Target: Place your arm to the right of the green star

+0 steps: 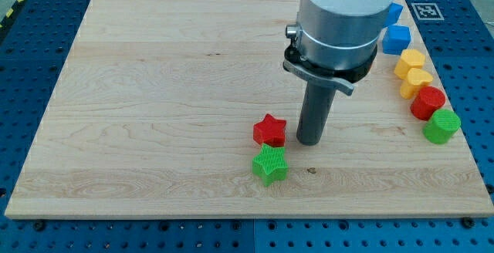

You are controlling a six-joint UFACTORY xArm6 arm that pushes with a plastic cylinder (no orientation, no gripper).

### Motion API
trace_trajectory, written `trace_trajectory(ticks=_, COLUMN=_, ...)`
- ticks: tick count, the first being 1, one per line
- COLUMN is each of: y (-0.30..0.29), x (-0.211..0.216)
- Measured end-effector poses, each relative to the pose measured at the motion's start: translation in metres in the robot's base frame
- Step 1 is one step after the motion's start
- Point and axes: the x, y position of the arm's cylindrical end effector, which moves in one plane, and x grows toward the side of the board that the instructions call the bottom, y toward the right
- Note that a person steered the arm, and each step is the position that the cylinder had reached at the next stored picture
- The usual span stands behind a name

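Observation:
The green star [270, 164] lies on the wooden board [154, 114] at the view's lower middle. A red star [270, 131] sits just above it, touching or nearly touching. My tip [310, 142] rests on the board right of the red star and up-right of the green star, a small gap from both. The rod hangs from the large grey arm body at the view's top.
A row of blocks runs down the board's right edge: two blue blocks [396, 38], two yellow blocks [414, 73], a red cylinder-like block [428, 102] and a green block [441, 126]. Blue pegboard surrounds the board.

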Motion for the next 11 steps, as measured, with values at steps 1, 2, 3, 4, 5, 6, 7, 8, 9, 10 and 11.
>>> trace_trajectory(ticks=1, y=0.000, x=-0.011)
trace_trajectory(ticks=2, y=0.000, x=-0.011)
trace_trajectory(ticks=3, y=0.000, x=-0.013)
trace_trajectory(ticks=4, y=0.000, x=-0.015)
trace_trajectory(ticks=5, y=0.000, x=-0.018)
trace_trajectory(ticks=6, y=0.000, x=-0.021)
trace_trajectory(ticks=7, y=0.000, x=-0.022)
trace_trajectory(ticks=8, y=0.000, x=-0.022)
trace_trajectory(ticks=9, y=0.000, x=-0.022)
trace_trajectory(ticks=10, y=0.021, x=-0.017)
trace_trajectory(ticks=11, y=0.056, x=0.000)
